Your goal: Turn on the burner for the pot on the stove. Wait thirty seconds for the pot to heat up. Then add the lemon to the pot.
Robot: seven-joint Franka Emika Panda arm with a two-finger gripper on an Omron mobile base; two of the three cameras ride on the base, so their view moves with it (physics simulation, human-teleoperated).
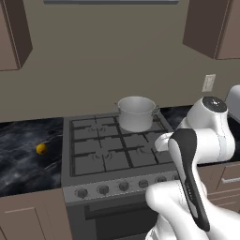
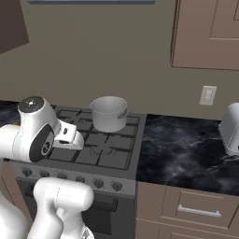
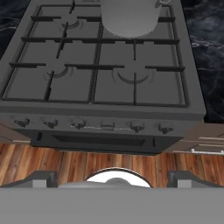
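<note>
Steel pot (image 1: 136, 113) sits on the stove's (image 1: 112, 154) rear right burner, upper middle of the left base frame, so I'm lined up facing the knobs (image 3: 136, 127). Fingers (image 3: 112, 177) are spread wide, empty, hanging above the floor in front of the oven, well short of the knob row. Lemon (image 1: 41, 149) waits on the bench (image 1: 28, 154), far left.
</note>
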